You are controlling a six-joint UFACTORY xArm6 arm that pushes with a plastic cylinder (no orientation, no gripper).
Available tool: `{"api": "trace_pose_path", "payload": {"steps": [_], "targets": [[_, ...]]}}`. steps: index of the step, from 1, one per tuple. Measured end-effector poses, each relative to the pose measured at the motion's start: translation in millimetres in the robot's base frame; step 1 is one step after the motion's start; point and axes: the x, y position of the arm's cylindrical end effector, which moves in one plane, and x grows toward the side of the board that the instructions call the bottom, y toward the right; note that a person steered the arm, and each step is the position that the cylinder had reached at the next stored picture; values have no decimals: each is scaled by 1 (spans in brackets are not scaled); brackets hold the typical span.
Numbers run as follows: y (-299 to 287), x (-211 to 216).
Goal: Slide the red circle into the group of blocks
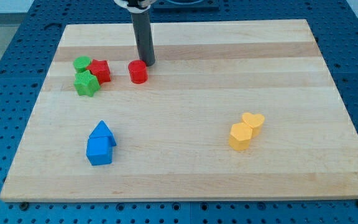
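Note:
The red circle (138,71) stands on the wooden board in the upper left part of the view. My tip (148,63) is just to the right of it and slightly above, touching or nearly touching its upper right edge. To the circle's left lies a group of blocks: a red star-like block (99,70), a green circle (81,63) and a green star-like block (86,83), all close together. A gap of bare board separates the red circle from the red star-like block.
Two blue blocks (100,144) sit together at the lower left. A yellow heart (253,121) and a yellow hexagon (240,136) sit together at the right. The board's edge (185,198) runs along the bottom; blue perforated table surrounds it.

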Motion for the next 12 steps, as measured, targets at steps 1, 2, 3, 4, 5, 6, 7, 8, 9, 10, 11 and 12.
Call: {"api": "trace_pose_path", "payload": {"steps": [1, 2, 3, 4, 5, 6, 7, 8, 9, 10, 11, 12], "targets": [[0, 14], [0, 33], [1, 44], [42, 44], [63, 57], [46, 63], [-1, 63], [-36, 63], [-37, 63], [-17, 77], [-16, 90], [-31, 90]]}}
